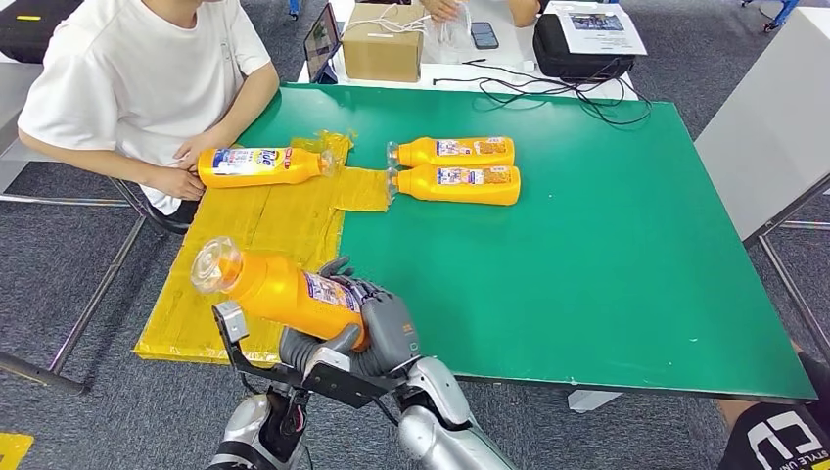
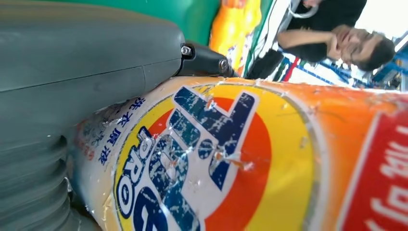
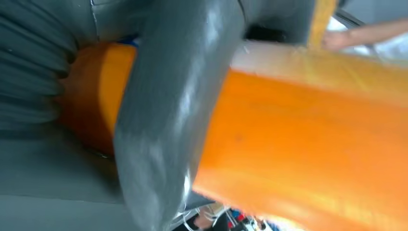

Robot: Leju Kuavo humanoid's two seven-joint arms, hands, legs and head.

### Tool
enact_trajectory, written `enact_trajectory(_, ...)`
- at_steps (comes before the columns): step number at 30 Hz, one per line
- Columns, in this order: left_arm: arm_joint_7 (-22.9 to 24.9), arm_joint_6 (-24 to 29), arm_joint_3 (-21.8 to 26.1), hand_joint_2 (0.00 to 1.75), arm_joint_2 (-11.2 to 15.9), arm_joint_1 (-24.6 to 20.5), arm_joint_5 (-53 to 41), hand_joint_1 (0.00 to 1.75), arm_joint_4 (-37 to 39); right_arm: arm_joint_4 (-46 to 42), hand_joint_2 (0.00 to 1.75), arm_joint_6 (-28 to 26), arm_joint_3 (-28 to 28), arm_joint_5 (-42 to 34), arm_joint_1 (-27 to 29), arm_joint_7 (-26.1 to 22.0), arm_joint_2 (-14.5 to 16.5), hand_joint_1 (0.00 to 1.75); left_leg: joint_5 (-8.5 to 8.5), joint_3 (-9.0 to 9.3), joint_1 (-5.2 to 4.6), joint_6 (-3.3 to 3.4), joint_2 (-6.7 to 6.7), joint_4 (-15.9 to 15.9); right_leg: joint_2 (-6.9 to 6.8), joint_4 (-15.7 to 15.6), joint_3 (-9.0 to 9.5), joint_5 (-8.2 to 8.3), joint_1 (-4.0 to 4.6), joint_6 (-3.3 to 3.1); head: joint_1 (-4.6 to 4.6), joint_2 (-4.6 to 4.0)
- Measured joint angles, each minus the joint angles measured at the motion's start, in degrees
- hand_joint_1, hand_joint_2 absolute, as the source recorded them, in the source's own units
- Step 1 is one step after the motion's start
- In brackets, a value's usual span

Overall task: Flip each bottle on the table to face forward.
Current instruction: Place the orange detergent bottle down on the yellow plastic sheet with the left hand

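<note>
While both hands — left hand (image 1: 303,348), right hand (image 1: 387,328) — grip its base, the bottle (image 1: 279,289) tilts up-left.

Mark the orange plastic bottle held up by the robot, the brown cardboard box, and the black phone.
orange plastic bottle held up (image 1: 279,290), head view, on its orange body near the label
brown cardboard box (image 1: 383,51), head view, front face
black phone (image 1: 484,35), head view, screen centre

Even, bright overhead light is falling on the green tabletop (image 1: 607,255), casting only soft shadows. The head view is bending straight lines toward its edges. The right wrist view is smearing with blur; daylight is blowing out the left wrist view's background.
</note>
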Motion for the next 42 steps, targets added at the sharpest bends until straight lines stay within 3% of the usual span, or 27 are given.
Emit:
enact_trajectory(3, 1.02, 1.91, 0.88, 1.75, 0.02, 0.21, -0.34, 1.75, -0.38, 1.50, 0.00, -1.05, 0.49, 1.57, -0.03, 1.74, 0.13, 0.00, 0.00, -0.01, 0.00, 0.00, 0.00, 0.00, 0.00, 0.00, -0.01, 0.00, 0.00, 0.00, 0.00, 0.00)
enact_trajectory(10, 3.41, 8.98, 0.93, 1.75, 1.18, -2.02, -9.06, 1.75, -0.50, 2.93, 0.00, -6.57, -0.14, 0.64, 0.79, 2.61, 0.01, 0.00, 0.01, -0.03, 0.00, 0.00, -0.01, 0.00, 0.00, 0.00, -0.02, 0.01, 0.00, 0.00, 0.01, 0.00)
enact_trajectory(20, 4.22, 14.07, 3.00, 1.75, 3.14, -7.86, -10.67, 1.75, -1.24, 2.71, 0.00, -9.46, -4.02, -0.74, 4.42, 0.58, -0.68, 0.00, 0.02, -0.07, 0.02, 0.00, -0.04, 0.00, -0.03, 0.03, -0.02, 0.02, 0.03, -0.01, 0.01, 0.00)
enact_trajectory(23, 3.17, 21.55, 3.15, 1.75, 4.54, -10.16, -19.15, 1.75, -0.47, 2.66, 0.00, -10.43, -4.65, -0.11, 4.57, 0.08, -0.74, 0.00, 0.03, -0.07, 0.02, 0.00, -0.04, 0.00, -0.03, 0.03, -0.02, 0.02, 0.03, -0.01, 0.02, 0.00)
enact_trajectory(28, 3.58, 34.98, 3.35, 1.75, 9.31, -16.27, -39.95, 1.75, 6.27, 1.84, 0.00, -9.55, -4.85, 0.16, 4.91, -0.26, -0.75, 0.00, 0.09, -0.06, 0.05, -0.04, -0.03, 0.00, -0.02, 0.05, -0.01, 0.03, 0.05, -0.02, 0.01, 0.00)
enact_trajectory(34, 4.78, 38.12, 3.32, 1.75, 12.38, -19.59, -46.05, 1.75, 11.76, 1.42, 0.00, -8.97, -4.87, -0.25, 4.97, -0.47, -0.75, 0.00, 0.11, -0.08, 0.05, -0.05, -0.04, 0.00, -0.03, 0.07, -0.01, 0.03, 0.04, -0.02, 0.02, 0.00)
enact_trajectory(39, 12.47, 42.44, -0.06, 1.75, 16.46, -23.56, -68.24, 1.75, 18.60, 0.75, 0.00, -6.79, -4.87, -1.27, 5.02, -1.25, -0.77, 0.00, 0.10, -0.08, 0.05, -0.05, -0.03, 0.00, -0.02, 0.07, -0.03, 0.03, 0.04, -0.02, 0.03, 0.00)
enact_trajectory(42, 14.86, 41.66, -1.99, 1.75, 18.86, -25.95, -74.11, 1.75, 23.21, 0.23, 0.00, -5.94, -4.87, -1.65, 5.05, -1.29, -0.78, 0.00, 0.11, -0.06, 0.06, -0.06, 0.03, 0.00, 0.00, 0.07, -0.07, 0.04, 0.05, -0.04, 0.02, 0.00)
